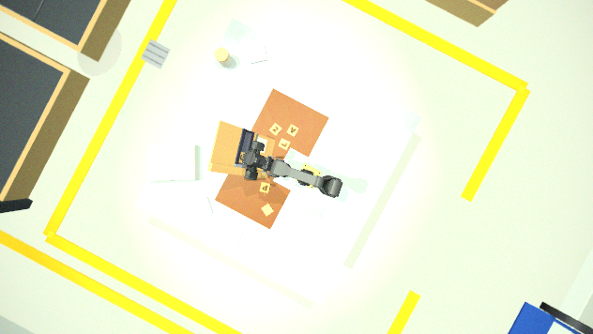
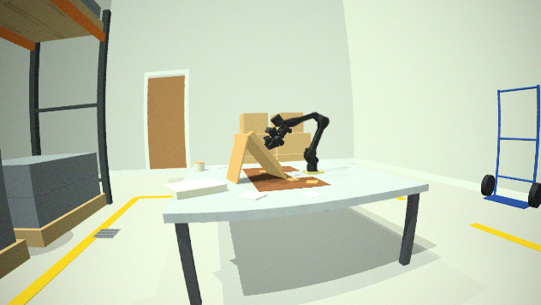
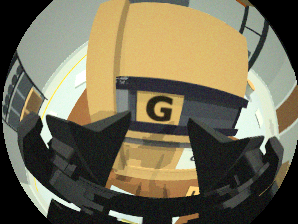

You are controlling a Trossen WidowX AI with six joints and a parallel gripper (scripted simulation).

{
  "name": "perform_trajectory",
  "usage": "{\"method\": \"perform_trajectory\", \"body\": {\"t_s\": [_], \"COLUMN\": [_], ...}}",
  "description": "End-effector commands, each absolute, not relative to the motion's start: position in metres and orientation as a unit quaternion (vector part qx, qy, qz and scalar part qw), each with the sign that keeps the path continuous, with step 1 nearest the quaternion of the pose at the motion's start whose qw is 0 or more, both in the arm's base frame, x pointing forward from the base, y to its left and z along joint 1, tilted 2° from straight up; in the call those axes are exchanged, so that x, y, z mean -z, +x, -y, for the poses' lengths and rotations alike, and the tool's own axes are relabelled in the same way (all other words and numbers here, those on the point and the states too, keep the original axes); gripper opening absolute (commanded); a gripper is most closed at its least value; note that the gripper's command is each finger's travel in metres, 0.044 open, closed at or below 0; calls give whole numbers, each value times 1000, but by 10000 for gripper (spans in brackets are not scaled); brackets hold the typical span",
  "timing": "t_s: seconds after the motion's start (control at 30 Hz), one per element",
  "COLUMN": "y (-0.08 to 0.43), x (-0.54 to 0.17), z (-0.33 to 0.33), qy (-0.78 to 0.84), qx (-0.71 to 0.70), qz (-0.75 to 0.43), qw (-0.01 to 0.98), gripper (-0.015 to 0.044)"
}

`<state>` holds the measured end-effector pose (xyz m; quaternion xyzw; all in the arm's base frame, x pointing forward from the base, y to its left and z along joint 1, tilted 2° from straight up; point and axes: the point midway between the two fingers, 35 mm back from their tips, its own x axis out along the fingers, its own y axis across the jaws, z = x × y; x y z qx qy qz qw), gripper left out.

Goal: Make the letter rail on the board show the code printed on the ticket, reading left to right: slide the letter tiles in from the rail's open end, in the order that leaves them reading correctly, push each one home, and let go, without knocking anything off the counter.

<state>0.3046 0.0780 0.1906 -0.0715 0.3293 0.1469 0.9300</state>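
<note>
1. The black gripper [image 1: 245, 159] [image 2: 268, 142] [image 3: 160, 117] has its jaws fairly wide, one finger toward each side of the G tile, with nothing pinched between them.
2. The G tile [image 3: 160, 109] is sitting in the dark rail [image 1: 245, 141] [image 3: 210, 119] on the sloped board [image 1: 225, 145] [image 2: 266, 156] [image 3: 185, 45]. In the wrist view it's nearer the left end and reads upright, with more bare rail to its right.
3. The arm [image 1: 300, 175] [image 2: 318, 133] reaches over from its base, so the gripper is up by the slope's face.
4. Loose tiles are down on the reddish-brown mat [image 1: 300, 110] [image 2: 288, 184]: a 2 tile [image 1: 275, 129], an A-looking tile [image 1: 293, 130] and an L-or-7 tile [image 1: 283, 144] bunched together (don't quote me on those letters, they're tiny).
5. Past the board, there's a P-looking tile [image 1: 265, 188] and a plain-looking tile [image 1: 266, 209].
6. White ticket [image 1: 262, 141] [image 3: 186, 159] is partly covered, can't read the code.
7. The cup [image 1: 222, 56] [image 2: 199, 166] is upright on the counter [image 2: 364, 184], well apart from the board.
</note>
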Motion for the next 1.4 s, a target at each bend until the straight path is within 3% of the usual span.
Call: {"method": "perform_trajectory", "body": {"t_s": [0.0,1.13,1.37], "y": [302,291,291], "x": [-193,-205,-202], "z": [-77,-74,-73], "qy": [-71,-71,-71], "qx": [-148,-147,-147], "qz": [-328,-328,-330], "qw": [931,930,930], "gripper": [295,295,111]}}
